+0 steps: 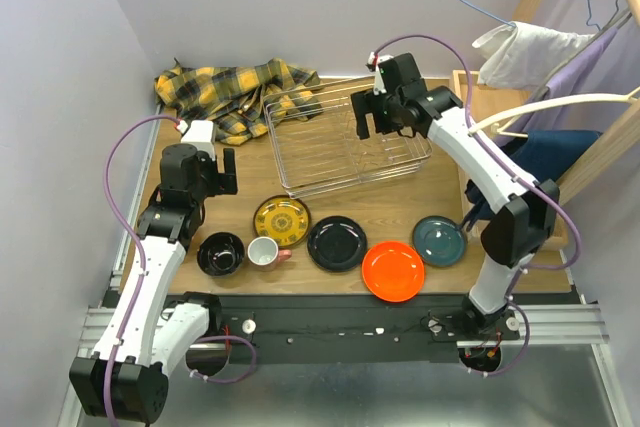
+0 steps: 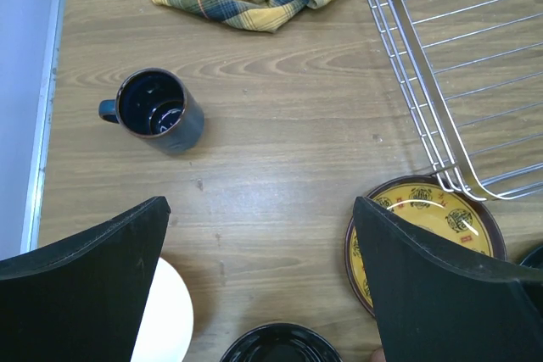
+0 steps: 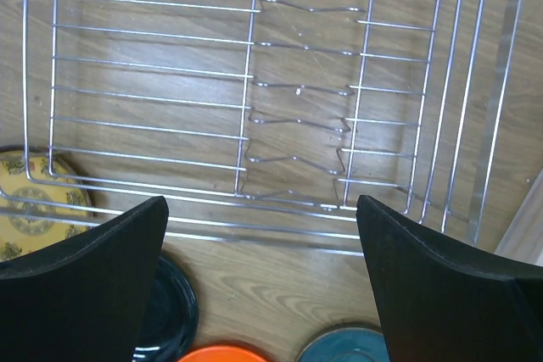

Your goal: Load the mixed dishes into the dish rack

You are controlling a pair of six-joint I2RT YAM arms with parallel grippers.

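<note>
Hovering the right pincer (image 3: 259, 205) above the dish rack (image 1: 345, 142), black wedge-shaped fingers spread wide, gripping nothing. Hanging the left pincer (image 2: 259, 209) over the wood-grain tabletop (image 1: 440, 197), equally released. Showing the rack as a rectangular silver wire basket, low-sided, sitting near the back beside a crumpled plaid cloth (image 1: 235, 92). Showing round dishes lying flat in front of it: yellow patterned plate (image 1: 281, 218), glossy black plate (image 1: 336, 243), orange plate (image 1: 393, 270), teal plate (image 1: 439, 240). Showing a black bowl (image 1: 221, 253) and white cup (image 1: 264, 251) sitting just left of those.
</note>
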